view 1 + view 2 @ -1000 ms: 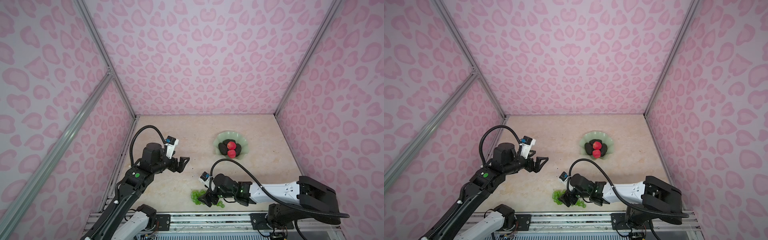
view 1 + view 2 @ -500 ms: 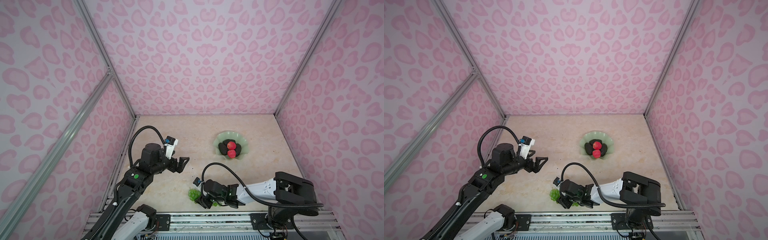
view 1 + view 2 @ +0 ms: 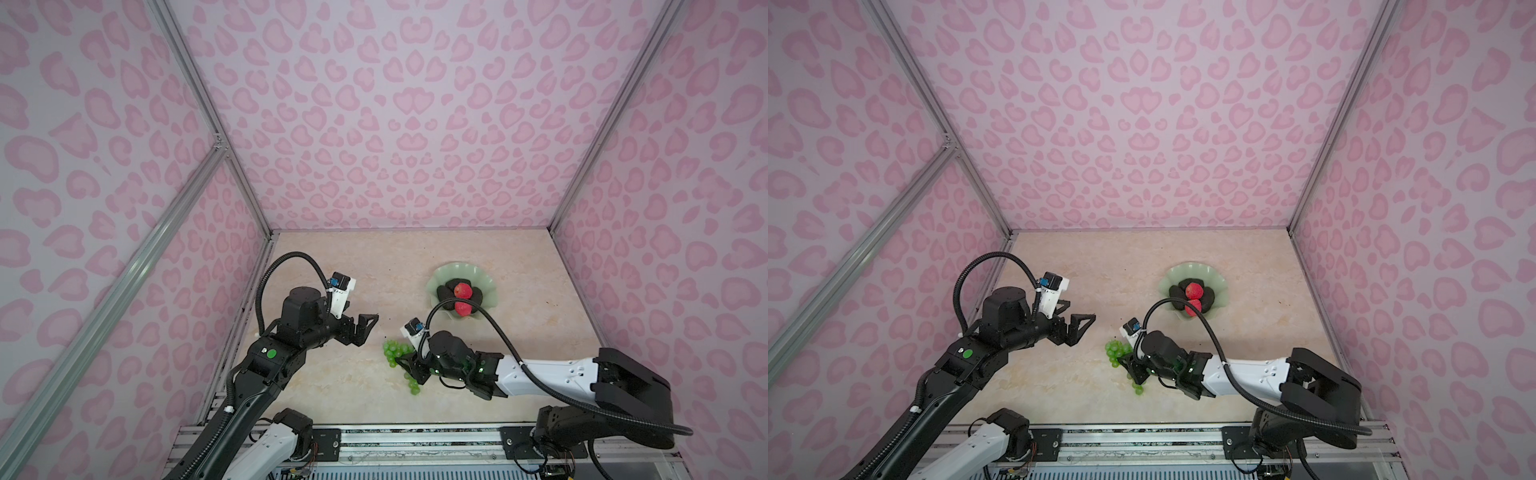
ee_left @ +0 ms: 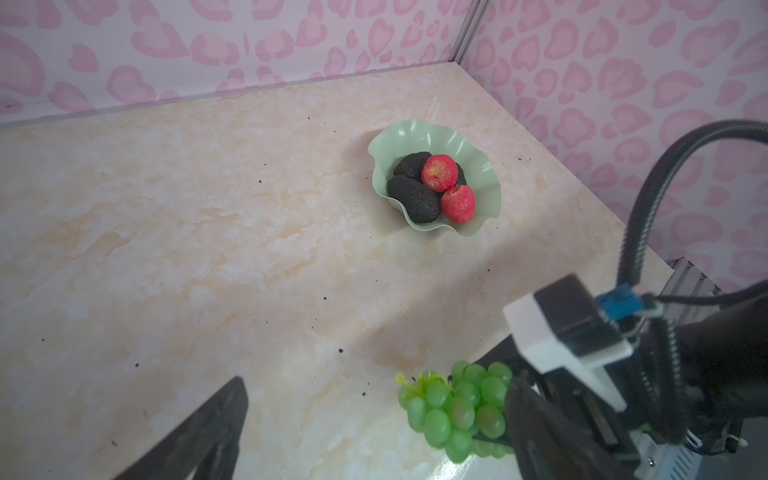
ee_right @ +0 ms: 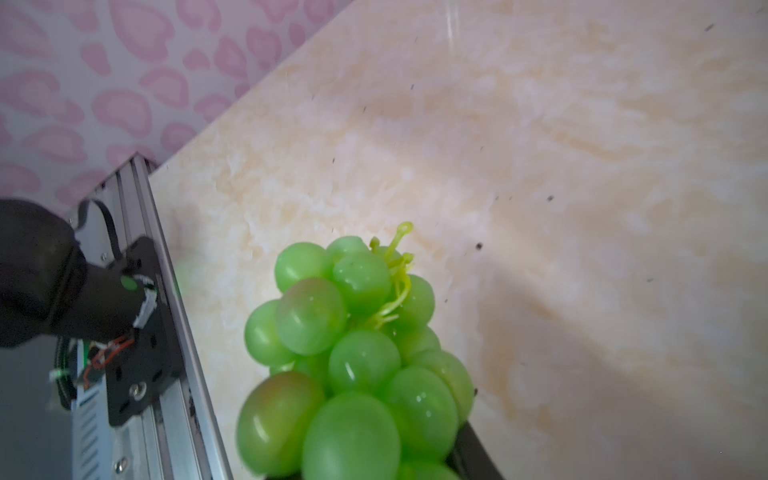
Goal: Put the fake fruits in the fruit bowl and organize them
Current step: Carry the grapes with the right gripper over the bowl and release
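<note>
Right gripper (image 3: 409, 368), black w/ two fingers, lies low over the beige marbled table (image 3: 340, 386) in both top views. Its jaws are closed on the bunch of translucent green grapes (image 3: 392, 353), near the front edge, approx. mid-table. Whether the bunch is clear of the table can't be told. Left gripper (image 3: 362, 312) hangs above the table just left of the grapes, jaws wide apart, nothing btwn them. The shallow pale mint-green glossy fruit bowl (image 3: 440, 276) w/ a wavy rim sits farther back & to the right, well apart from the grapes. It holds two small red apple-like fruits (image 3: 462, 289) on black rough-skinned oval avocado-like pieces (image 3: 444, 296). In a top view the same layout shows: right gripper (image 3: 1136, 368) on the grapes (image 3: 1115, 349), left gripper (image 3: 1082, 308) spread open, fruit bowl (image 3: 1177, 272) behind.

Left wrist view: the fruit bowl (image 4: 415, 133) sits near the table's far corner. Two avocado-like pieces (image 4: 413, 198) are in plain sight; a third is mostly hidden behind one apple-like fruit (image 4: 439, 172). The grapes (image 4: 453, 409) are pinched at their side by the right gripper's dark fingers (image 4: 523, 415). Both left gripper fingers show, blurred.

Right wrist view: the grapes (image 5: 345, 353) fill the foreground, w/ the yellow-green stem (image 5: 399, 266) pointing away from the camera & the table (image 5: 540, 166) beyond. A dark finger (image 5: 471, 451) edge shows beside the bunch. An aluminium rail (image 5: 166, 291) runs along the table edge.
</note>
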Tool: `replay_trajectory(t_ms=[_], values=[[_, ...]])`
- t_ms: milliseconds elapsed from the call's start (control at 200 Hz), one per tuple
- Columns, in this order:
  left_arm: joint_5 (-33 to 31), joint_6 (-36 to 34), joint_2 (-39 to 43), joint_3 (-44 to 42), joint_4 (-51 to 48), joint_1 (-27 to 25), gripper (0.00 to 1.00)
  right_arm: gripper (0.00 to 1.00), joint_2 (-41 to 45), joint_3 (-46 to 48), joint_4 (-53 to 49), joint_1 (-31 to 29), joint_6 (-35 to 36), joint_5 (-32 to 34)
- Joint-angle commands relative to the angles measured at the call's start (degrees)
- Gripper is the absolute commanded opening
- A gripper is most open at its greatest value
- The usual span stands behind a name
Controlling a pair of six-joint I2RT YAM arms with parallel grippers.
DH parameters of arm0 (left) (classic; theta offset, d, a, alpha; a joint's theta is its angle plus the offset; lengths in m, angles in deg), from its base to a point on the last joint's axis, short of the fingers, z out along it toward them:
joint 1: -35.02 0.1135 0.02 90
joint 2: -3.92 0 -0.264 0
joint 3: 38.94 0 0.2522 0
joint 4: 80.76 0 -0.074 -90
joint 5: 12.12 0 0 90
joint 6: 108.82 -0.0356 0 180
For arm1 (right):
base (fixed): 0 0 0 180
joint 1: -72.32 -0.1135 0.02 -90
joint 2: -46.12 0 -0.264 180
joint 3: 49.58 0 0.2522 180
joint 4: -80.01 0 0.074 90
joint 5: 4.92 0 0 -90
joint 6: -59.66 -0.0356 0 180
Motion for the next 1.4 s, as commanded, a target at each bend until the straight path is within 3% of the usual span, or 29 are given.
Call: replay_trajectory(t_ms=[0, 115, 250, 555, 985, 1395], values=[[0.7, -0.5, 0.0, 0.1, 0.3, 0.2, 0.98, 0.33, 5.5, -2.1, -3.6, 2.7, -0.9, 7.4], [0.4, -0.6, 0.4, 0.1, 0.5, 0.2, 0.98, 0.33, 10.8, -5.2, -7.5, 6.0, 2.6, 12.1], [1.0, -0.4, 0.0, 0.2, 0.4, 0.1, 0.98, 0.33, 14.3, -8.8, -13.4, 15.1, 3.6, 12.1], [0.6, -0.5, 0.9, -0.2, 0.9, 0.1, 0.98, 0.34, 11.4, -9.7, -16.2, 34.9, 3.3, 3.2], [-0.2, -0.6, 1.0, -0.4, 0.7, 0.1, 0.98, 0.34, -4.3, -10.1, -6.6, 43.6, 1.9, -5.1], [-0.6, -0.8, 0.5, -0.3, 0.5, 0.2, 0.98, 0.36, -14.5, -12.9, -4.3, 48.3, 2.0, -5.6]])
